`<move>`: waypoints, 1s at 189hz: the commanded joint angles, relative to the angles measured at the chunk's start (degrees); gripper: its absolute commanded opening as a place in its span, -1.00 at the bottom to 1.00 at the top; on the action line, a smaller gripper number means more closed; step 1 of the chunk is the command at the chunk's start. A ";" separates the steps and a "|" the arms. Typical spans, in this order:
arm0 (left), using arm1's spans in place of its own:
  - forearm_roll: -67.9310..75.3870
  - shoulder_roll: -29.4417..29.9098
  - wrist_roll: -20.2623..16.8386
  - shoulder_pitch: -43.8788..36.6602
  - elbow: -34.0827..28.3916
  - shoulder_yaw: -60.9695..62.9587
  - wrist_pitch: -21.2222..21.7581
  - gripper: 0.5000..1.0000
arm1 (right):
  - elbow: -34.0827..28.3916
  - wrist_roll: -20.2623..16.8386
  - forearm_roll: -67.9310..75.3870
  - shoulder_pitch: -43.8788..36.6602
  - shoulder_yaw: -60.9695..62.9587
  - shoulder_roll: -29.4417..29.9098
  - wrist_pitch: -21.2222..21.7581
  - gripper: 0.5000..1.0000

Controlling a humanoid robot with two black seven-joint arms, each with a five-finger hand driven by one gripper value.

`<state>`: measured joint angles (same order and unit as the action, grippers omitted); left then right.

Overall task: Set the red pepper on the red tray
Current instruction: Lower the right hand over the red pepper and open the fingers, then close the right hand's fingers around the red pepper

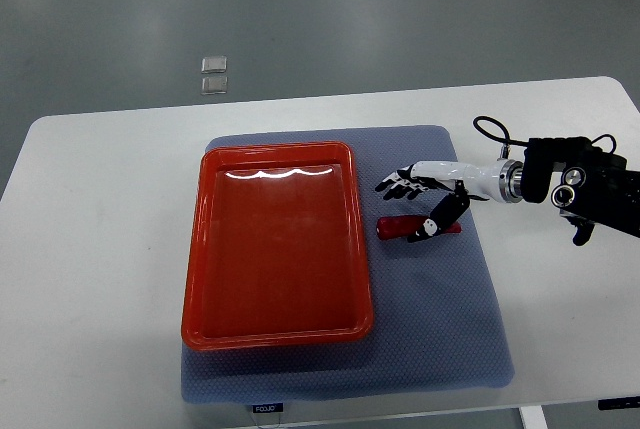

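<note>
While the red pepper [398,228] lies crosswise just beside the red tray [276,245], the right robot hand [425,199] hovers over it, fingers spread, empty.

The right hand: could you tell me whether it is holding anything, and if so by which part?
Nothing is held. The right hand is open above the red pepper; only its thumb reaches the pepper's right end.

Red tray [205,249], red pepper [395,228], grey-blue dotted mat [440,329], white table [90,249].

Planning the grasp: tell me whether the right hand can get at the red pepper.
Probably yes: the right hand hangs open right over the red pepper on the grey mat, with nothing between them.
</note>
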<state>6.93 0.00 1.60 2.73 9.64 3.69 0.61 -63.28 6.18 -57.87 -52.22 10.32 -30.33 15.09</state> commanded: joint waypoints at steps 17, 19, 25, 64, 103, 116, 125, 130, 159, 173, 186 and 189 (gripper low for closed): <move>0.01 0.00 -0.02 0.00 -0.06 0.00 0.00 1.00 | 0.00 0.15 -2.07 1.25 -0.03 -0.08 -1.38 0.29; 0.01 0.00 -0.02 0.00 -0.06 0.00 0.00 1.00 | 0.08 0.23 -2.07 1.25 -0.03 -0.08 -1.38 0.29; 0.01 0.00 -0.02 0.00 0.03 0.00 0.00 1.00 | 0.00 0.23 -2.16 1.25 -0.03 -0.08 -1.47 0.27; 0.01 0.00 -0.02 0.00 -0.06 0.00 0.00 1.00 | 0.00 0.23 -2.16 1.25 -0.03 0.10 -1.56 0.17; 0.01 0.00 -0.02 0.00 -0.14 0.00 0.00 1.00 | 0.00 0.32 -3.48 2.48 0.05 0.54 -2.44 -0.09; 0.01 0.00 -0.02 0.00 -0.14 0.00 0.00 1.00 | 0.00 0.32 -3.74 2.57 0.05 0.54 -2.52 -0.14; 0.01 0.00 -0.02 0.00 -0.14 0.00 0.00 1.00 | 0.00 0.32 -3.83 2.57 0.05 0.54 -2.61 -0.25; 0.01 0.00 -0.02 0.00 -0.14 0.00 0.00 1.00 | 0.00 0.32 -3.83 2.57 0.05 0.54 -2.61 -0.25; 0.01 0.00 -0.02 0.00 -0.14 0.00 0.00 1.00 | 0.00 0.50 -4.35 2.57 -0.03 0.36 -2.61 -0.97; 0.01 0.00 -0.02 0.00 -0.14 0.00 0.00 1.00 | 0.00 0.76 -4.97 2.48 0.05 0.19 -2.61 -1.00; 0.01 0.00 -0.02 0.00 -0.14 0.00 0.00 1.00 | 0.00 1.11 -4.97 2.30 0.14 0.01 -2.61 -1.00; 0.01 0.00 -0.02 0.00 -0.14 0.00 0.00 1.00 | 0.00 1.11 -4.97 2.30 0.14 0.01 -2.61 -1.00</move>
<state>6.95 0.00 1.58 2.74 9.49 3.69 0.62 -63.29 6.94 -62.65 -49.67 10.38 -30.11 12.48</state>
